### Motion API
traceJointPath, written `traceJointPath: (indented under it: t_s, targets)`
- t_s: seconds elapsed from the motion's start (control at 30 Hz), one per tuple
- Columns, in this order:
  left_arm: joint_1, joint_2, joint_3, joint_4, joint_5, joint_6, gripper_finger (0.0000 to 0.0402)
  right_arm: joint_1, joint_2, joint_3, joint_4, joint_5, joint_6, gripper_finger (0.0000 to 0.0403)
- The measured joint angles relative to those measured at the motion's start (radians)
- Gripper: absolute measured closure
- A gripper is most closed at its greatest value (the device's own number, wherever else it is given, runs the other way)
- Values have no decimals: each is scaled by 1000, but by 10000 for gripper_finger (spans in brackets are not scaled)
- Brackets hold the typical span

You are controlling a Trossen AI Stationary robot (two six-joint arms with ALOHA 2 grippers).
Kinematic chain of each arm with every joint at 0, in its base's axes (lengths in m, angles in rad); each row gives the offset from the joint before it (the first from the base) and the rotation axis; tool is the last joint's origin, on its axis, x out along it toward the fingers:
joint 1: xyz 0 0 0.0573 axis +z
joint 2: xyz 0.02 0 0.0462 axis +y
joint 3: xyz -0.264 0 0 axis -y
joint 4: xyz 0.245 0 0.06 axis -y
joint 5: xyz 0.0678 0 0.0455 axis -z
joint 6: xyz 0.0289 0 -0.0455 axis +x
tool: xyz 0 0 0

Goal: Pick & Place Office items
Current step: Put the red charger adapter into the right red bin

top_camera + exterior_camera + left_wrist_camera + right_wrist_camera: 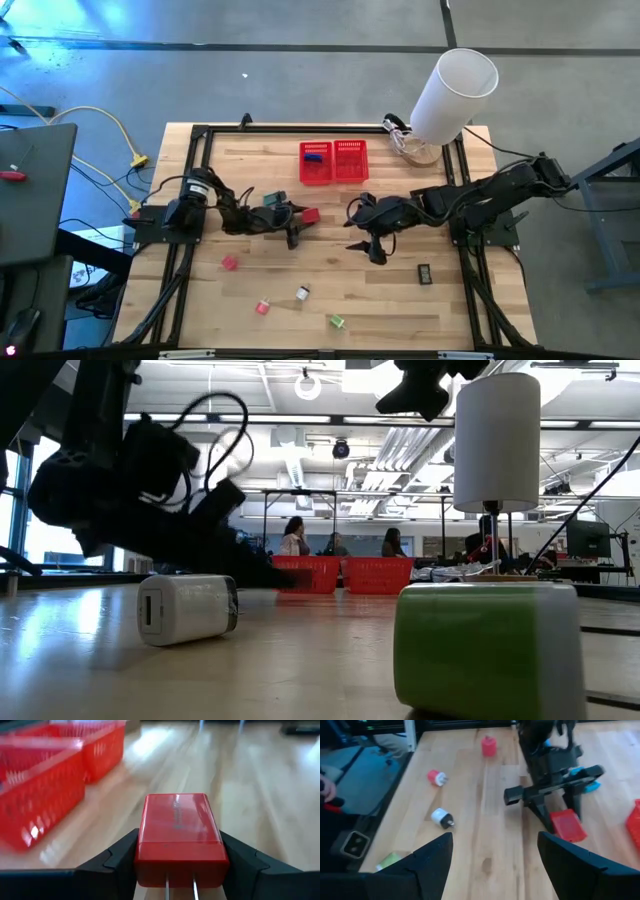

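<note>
Left gripper (303, 218) has the red block (179, 837), just in front of the two red baskets (334, 162).

Its fingers (117, 857) are clamped on the block's sides, prongs facing the wrist, with bare wooden surface (390, 290) between block and baskets. The right gripper (378, 250) hovers beside it, fingers (427, 857) spread apart over clear boards. Farther from the baskets lie the pink piece (229, 263), red-white plug (263, 307), whitish plug (302, 293) and green piece (336, 321), loosely spaced toward the near edge; the black rectangle (424, 272) sits alone.
</note>
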Motion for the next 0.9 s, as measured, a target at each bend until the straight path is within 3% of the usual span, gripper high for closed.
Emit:
traceJointPath:
  t_s: [0.3,0.57,0.77,0.9]
  targets:
    - [-16,-108,0,-67,-8,87,201,0,0,0,0,13,26,124]
    - [-24,-254,0,-135,-14,221,201,-3,0,0,0,144,146,124]
    - [-51,-413,2,-233,-37,330,201,-52,0,0,-39,128,246,124]
    - [-80,-518,2,-306,-74,395,201,-102,20,1,-66,38,243,124]
